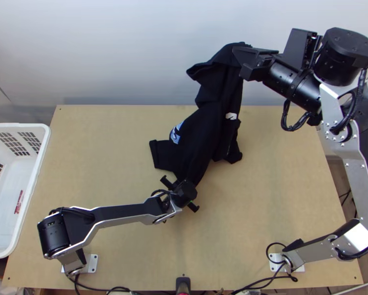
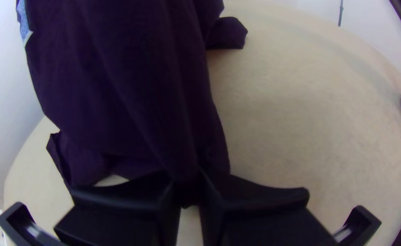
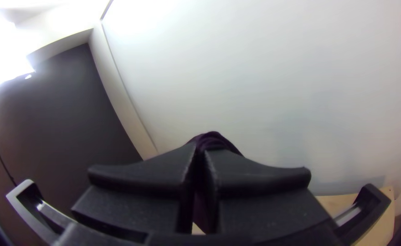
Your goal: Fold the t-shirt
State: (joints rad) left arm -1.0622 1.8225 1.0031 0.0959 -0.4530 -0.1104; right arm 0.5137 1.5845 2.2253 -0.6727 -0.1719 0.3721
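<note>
Black and flat-fingered, the right pincer [image 1: 240, 63] and left pincer [image 1: 183, 190] make 2, each closed on cloth. Over the light wooden table [image 1: 282, 196], the black cloth t-shirt [image 1: 198, 132] stretches bunched between them, its far end raised. Blue and white, a print [image 1: 175, 134] shows on it.

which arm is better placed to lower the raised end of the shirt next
Right, probably: the right gripper already holds the raised end of the t-shirt. The left gripper pinches its near end low over the table, better suited to anchoring.
</note>
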